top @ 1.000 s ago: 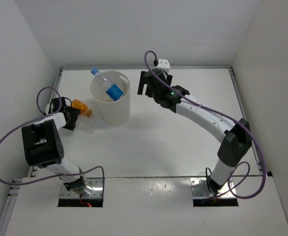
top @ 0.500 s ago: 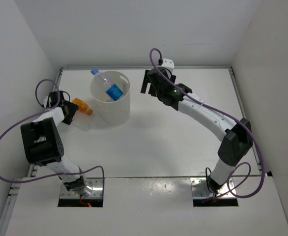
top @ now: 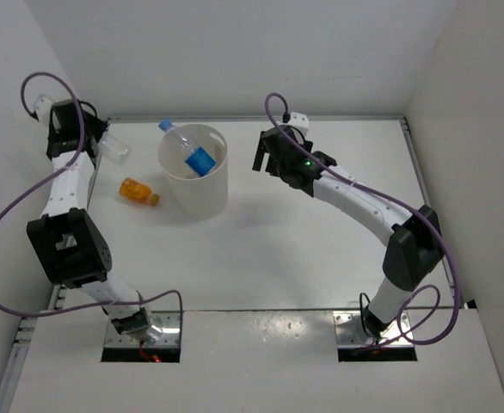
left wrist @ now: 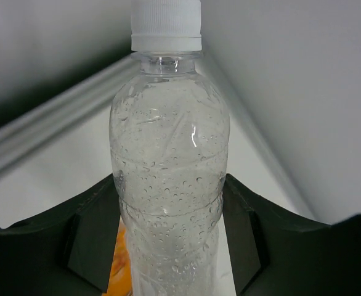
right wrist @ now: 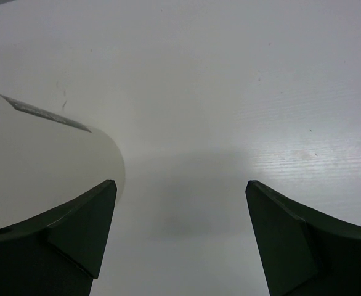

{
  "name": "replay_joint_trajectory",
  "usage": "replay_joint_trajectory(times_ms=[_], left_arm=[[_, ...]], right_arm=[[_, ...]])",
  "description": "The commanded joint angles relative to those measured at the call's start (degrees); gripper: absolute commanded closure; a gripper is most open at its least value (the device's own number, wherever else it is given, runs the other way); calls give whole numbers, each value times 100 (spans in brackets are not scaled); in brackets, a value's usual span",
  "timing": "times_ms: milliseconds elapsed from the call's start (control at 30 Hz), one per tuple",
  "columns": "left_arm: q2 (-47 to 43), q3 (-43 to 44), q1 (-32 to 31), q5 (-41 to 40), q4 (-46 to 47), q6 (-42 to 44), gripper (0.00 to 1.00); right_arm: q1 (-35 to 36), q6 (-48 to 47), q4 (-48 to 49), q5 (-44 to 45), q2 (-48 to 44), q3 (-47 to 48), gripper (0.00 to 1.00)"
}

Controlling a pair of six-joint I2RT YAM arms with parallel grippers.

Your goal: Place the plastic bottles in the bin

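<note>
The left arm was down at the desk (top: 286, 249) a moment ago, just left of the bin (top: 202, 194), closing in beside the orange bottle. Now it has swung up and back, and it has brought the clear bottle (top: 114, 151) with it. That bottle is off the desk, held in the air well to the left of the bin and a little behind it, near the back corner. To my eye that is the pick done and the carry across to the bin not yet made. From the wrist you can see the left fingers (left wrist: 94, 234) clamped on either side of the bottle's middle. Its shoulder and white cap (left wrist: 166, 24) stick out well past them, and droplets bead the inside of the plastic. The orange bottle (top: 138, 191) is left lying on its side on the desk, just left of the bin and apart from it, nothing touching it. The blue-capped bottle (top: 187, 151) already leans inside the bin, its cap poking above the rim on the far left side. The right arm has hardly shifted. The right fingers (right wrist: 57, 240) hang spread and empty over bare desk just right of the bin, whose pale wall shows at the edge of that wrist's view.
</note>
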Motion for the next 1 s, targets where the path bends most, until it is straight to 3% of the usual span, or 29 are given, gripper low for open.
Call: replay_joint_trajectory(times_ms=[0,100,233,367,533,967], left_arm=[[-31,800,57,-457,343,497,77],[-31,1021,57,-81,974,498,77],[-31,1372,57,1113,1705,192,77],[-31,1609,-531,1441,2032,129,77],[-31,1829,-1532,1187,1770,479,77],[-671,1162,-2807,536,1110,928,77]], right_arm=[[-51,124,141,17,-375,-217,13],[-113,177,195,17,-375,-218,13],[-113,229,195,-97,-375,-218,13],[-165,282,195,-98,-375,-279,13],[-218,282,90,-150,-375,-280,13],[-271,555,89,-335,-533,-780,13]])
